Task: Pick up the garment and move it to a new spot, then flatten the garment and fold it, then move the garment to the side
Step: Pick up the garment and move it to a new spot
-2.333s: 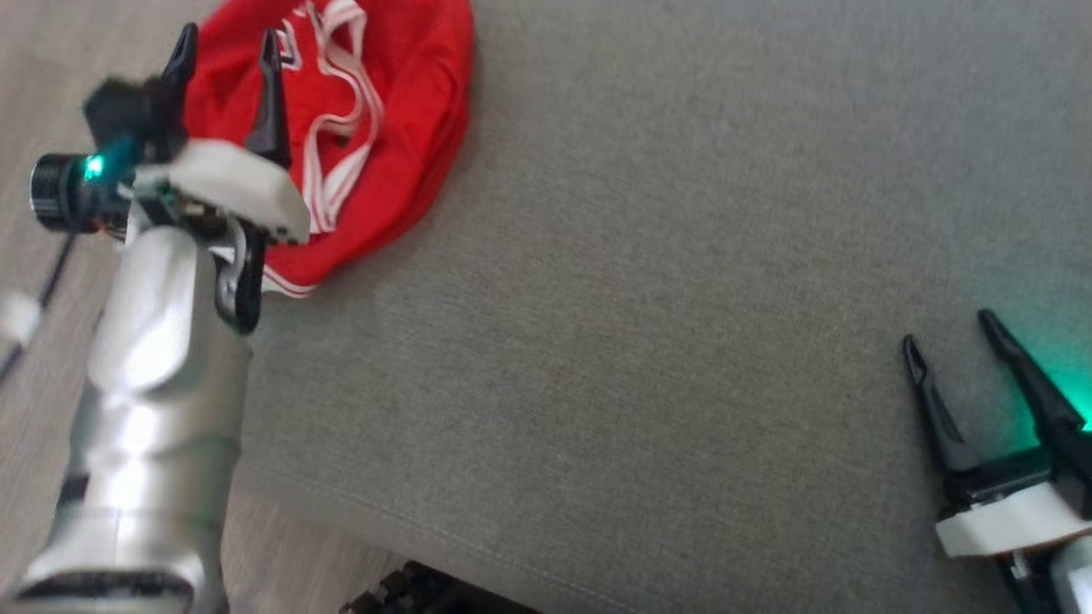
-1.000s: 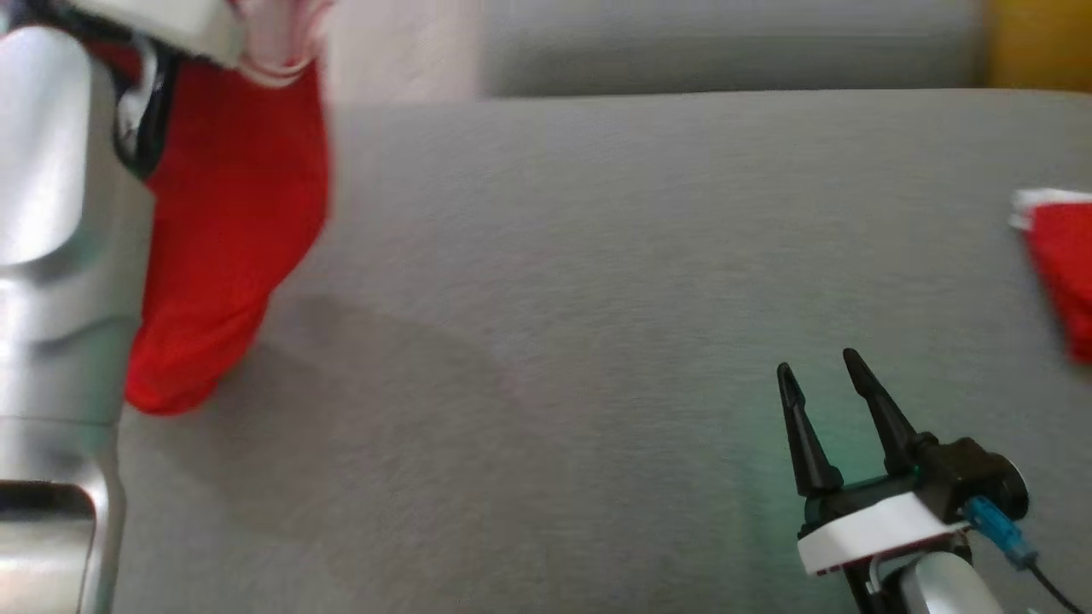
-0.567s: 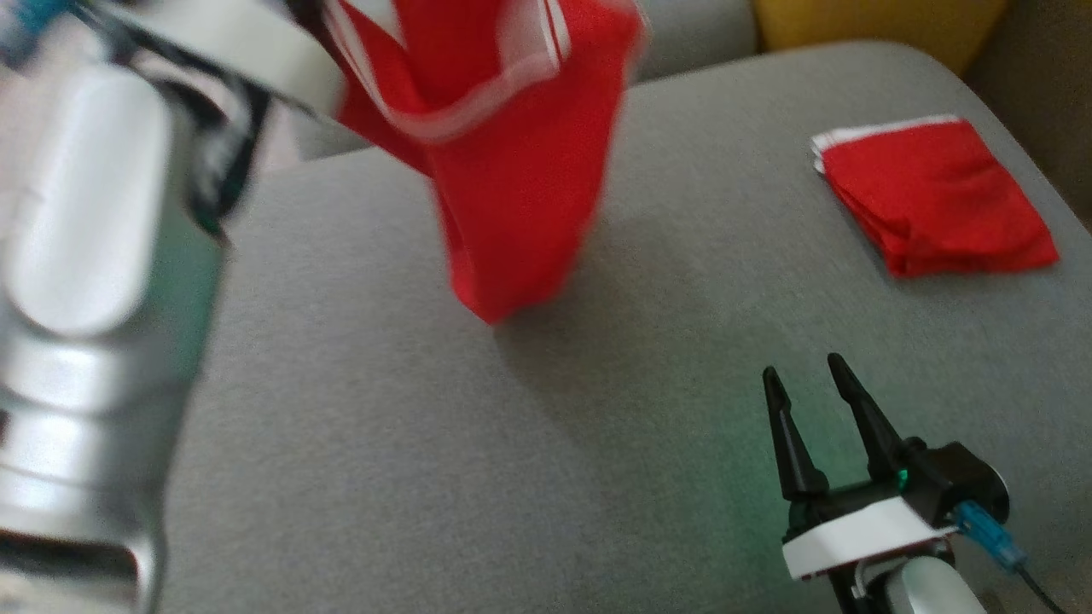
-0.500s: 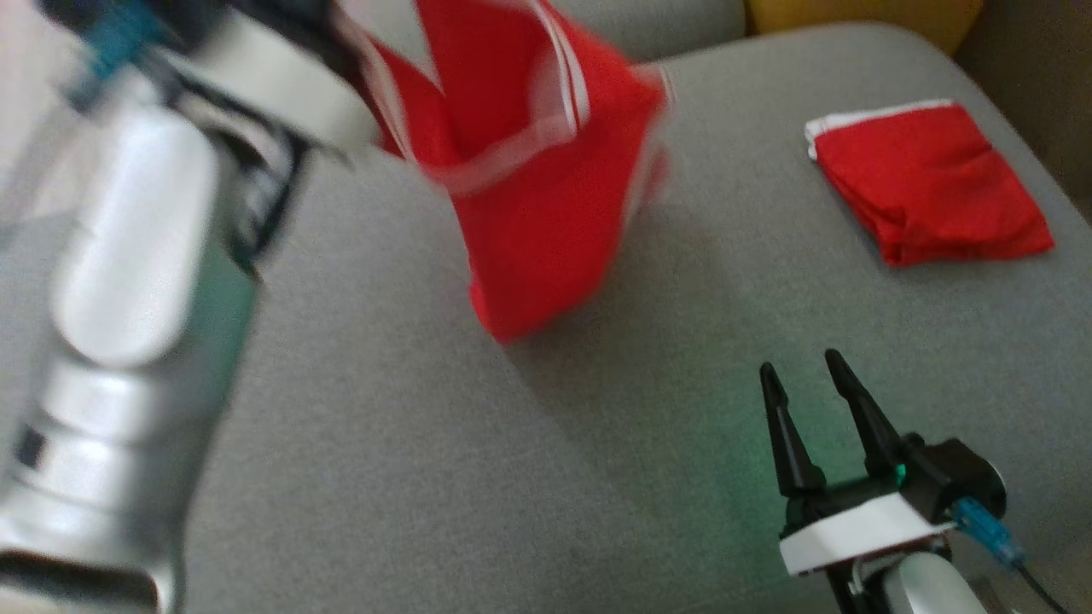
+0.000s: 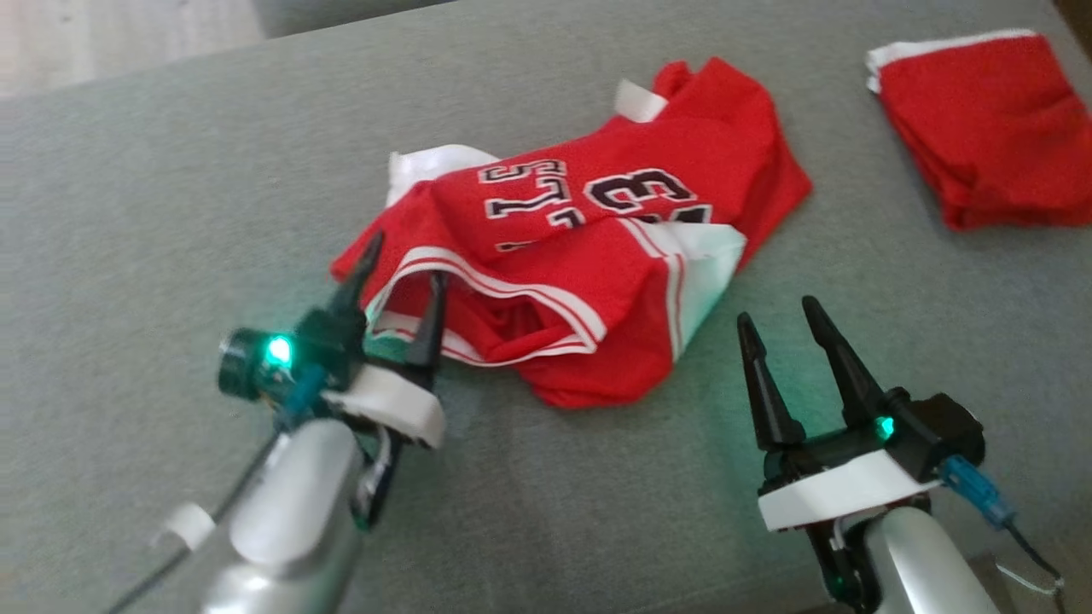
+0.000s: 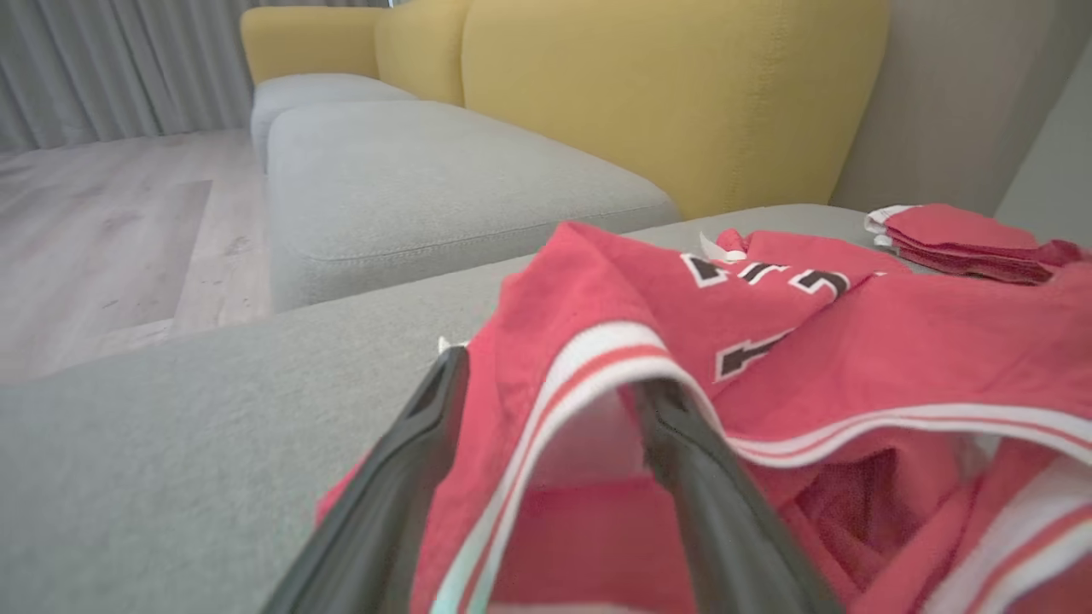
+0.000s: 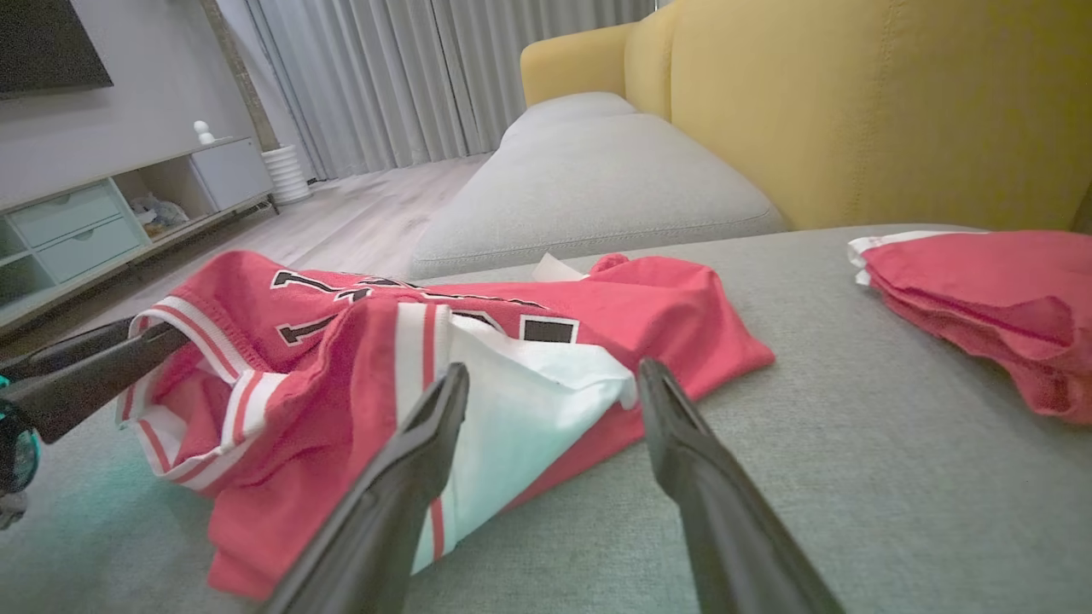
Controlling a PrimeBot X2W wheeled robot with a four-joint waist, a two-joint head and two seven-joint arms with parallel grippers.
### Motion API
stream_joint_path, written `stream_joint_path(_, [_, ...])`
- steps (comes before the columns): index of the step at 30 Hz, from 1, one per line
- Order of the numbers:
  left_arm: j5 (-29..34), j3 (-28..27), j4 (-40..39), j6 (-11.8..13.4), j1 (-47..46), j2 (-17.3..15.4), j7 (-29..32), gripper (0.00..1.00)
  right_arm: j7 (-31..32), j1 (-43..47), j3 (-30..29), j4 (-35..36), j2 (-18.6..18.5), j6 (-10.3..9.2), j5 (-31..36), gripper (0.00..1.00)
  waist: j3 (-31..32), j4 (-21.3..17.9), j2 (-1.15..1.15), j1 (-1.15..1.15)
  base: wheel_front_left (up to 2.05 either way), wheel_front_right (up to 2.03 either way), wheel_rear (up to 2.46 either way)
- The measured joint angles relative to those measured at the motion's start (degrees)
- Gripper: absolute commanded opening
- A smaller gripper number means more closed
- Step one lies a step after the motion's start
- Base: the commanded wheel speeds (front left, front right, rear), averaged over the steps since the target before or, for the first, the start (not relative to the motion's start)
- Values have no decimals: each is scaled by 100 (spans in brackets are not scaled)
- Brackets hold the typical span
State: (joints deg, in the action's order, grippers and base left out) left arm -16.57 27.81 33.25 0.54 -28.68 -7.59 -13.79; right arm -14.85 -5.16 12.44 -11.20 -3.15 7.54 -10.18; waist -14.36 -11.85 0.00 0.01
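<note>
On grey cushion [image 5: 554, 512]: left tool [image 5: 408, 258] spread astride jersey [image 5: 631, 247] hem; right tool [image 5: 776, 309] spread alongside.

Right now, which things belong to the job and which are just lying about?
Job: jersey; left gripper, open at its striped hem; right gripper, open beside it; cushion.
Lying about: folded red cloth; yellow sofa back; cabinet.

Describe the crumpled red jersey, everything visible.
The red jersey lies crumpled on the grey cushion, a soft knit with white-and-red striped trim, black white-edged lettering and numerals facing up, and a white panel folded out at its near right edge. The open left gripper straddles its striped hem at the near left.
</note>
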Motion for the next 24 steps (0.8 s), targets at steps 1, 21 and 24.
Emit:
stream_joint_path(1, [-1, -21, -19, 60, 80, 69, -40, 100, 0, 7, -23, -15, 1, 0, 0, 100, 17, 67, 0, 0, 0, 0, 0])
stream_joint_path(21, [710, -1372, -3356, 549, 3977, 415, -67, 100, 5, 1249, -726, -24, 38, 0, 276, 100, 1637, 1462, 0, -3, 0, 0, 0])
stream_joint_path(24, [715, -1371, -3375, 557, 4298, 415, -67, 100, 5, 1361, -720, -15, 42, 0, 323, 100, 1743, 1513, 0, -2, 0, 0, 0])
